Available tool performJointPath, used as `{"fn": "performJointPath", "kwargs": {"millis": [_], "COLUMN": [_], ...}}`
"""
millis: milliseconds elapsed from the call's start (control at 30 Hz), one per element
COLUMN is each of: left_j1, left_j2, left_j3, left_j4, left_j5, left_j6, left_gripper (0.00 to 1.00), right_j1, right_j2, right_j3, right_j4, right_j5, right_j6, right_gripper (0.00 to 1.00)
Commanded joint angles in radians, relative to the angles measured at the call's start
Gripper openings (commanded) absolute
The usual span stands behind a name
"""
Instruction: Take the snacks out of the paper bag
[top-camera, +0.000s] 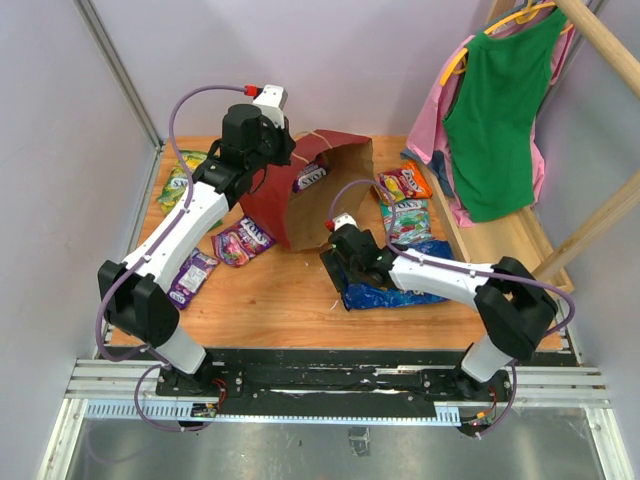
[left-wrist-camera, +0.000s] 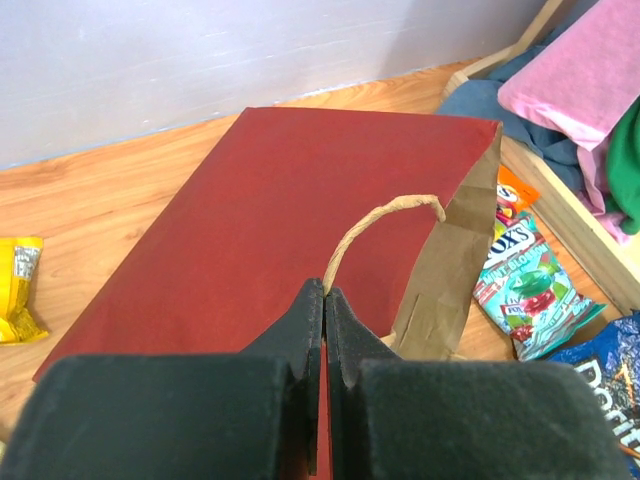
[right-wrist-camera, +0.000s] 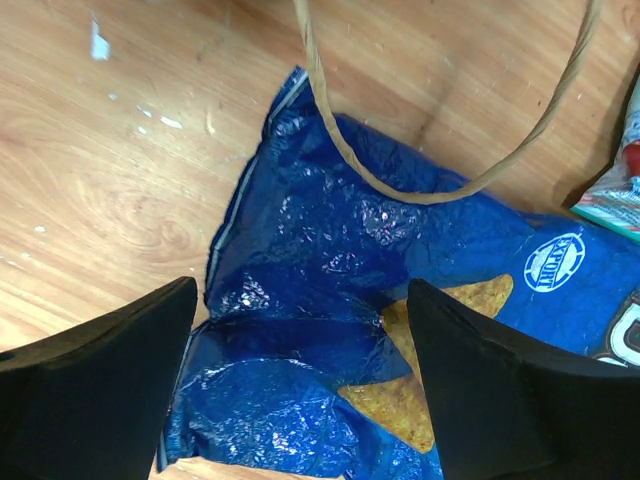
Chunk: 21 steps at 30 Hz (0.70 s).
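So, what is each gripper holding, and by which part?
Left gripper: the paper bag, pinched at the middle of its loop handle. Right gripper: open above the blue chip bag, holding nothing.

You are viewing a left arm (top-camera: 190, 225) and right arm (top-camera: 440, 272) carrying white link shells, black joint housings, looping purple cables (top-camera: 172, 128) and matte black fingers (right-wrist-camera: 95, 385).

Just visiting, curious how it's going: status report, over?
Left hand shut on handle of paper bag. Right hand open over blue chip bag. One packet showing in bag's mouth. Other handle looped over chip bag.
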Motion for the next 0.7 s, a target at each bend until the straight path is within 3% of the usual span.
{"fn": "performJointPath", "kwargs": {"millis": [0,400,667], "left_j1": [0.009,0.016,0.017], "left_j2": [0.001,0.001,0.002], "left_j3": [0.004,0.002,0.004], "left_j4": [-0.005,-0.005,-0.006], "left_j5": [-0.015,-0.013,-0.005], "left_j6": [0.024,0.026,0.018], "left_gripper": [0.00,0.01,0.00], "right_j1": [0.003,-0.108,-0.176], "right_j2": [0.032,0.006,0.014], "right_j3": [-0.019,-0.100,-0.082], "right_j4": [-0.038,-0.213,-0.350], "right_j5": [0.041,0.020,0.081], "right_j6": [-0.018,0.064,0.032], "right_gripper": [0.88,0.85,0.81]}}
